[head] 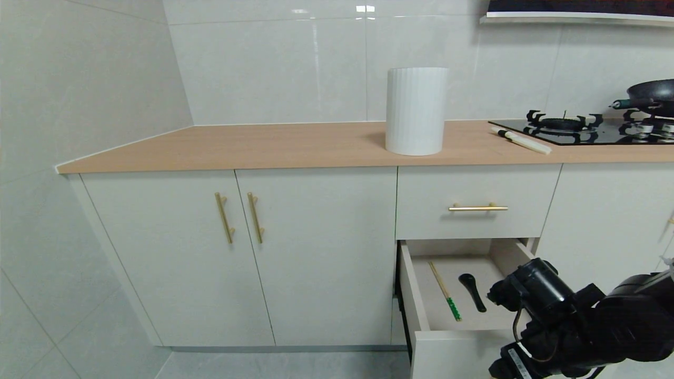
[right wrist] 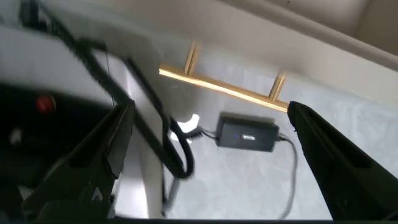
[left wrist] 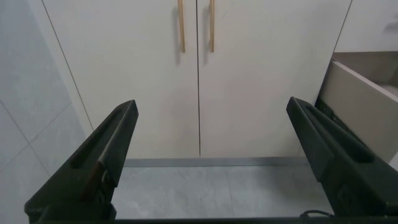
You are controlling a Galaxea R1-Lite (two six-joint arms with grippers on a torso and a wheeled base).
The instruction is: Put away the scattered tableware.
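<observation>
The lower drawer (head: 414, 295) stands pulled out under the counter. Inside it lie a pair of wooden chopsticks with green tips (head: 445, 292) and a black spoon (head: 472, 291). A long white utensil (head: 521, 141) rests on the wooden countertop (head: 263, 145) beside the stove. My right arm (head: 553, 316) hangs at the drawer's front right corner. My right gripper (right wrist: 211, 107) is open, with the drawer's gold handle (right wrist: 230, 88) just beyond its fingertips. My left gripper (left wrist: 211, 109) is open and holds nothing, low down and facing the double cabinet doors (left wrist: 199, 74).
A tall white ribbed canister (head: 416, 110) stands on the counter. A black gas stove (head: 574, 130) with a pan (head: 653, 92) is at the right. The upper drawer (head: 476, 202) is closed. A black power adapter (right wrist: 247, 132) with a cable lies on the floor.
</observation>
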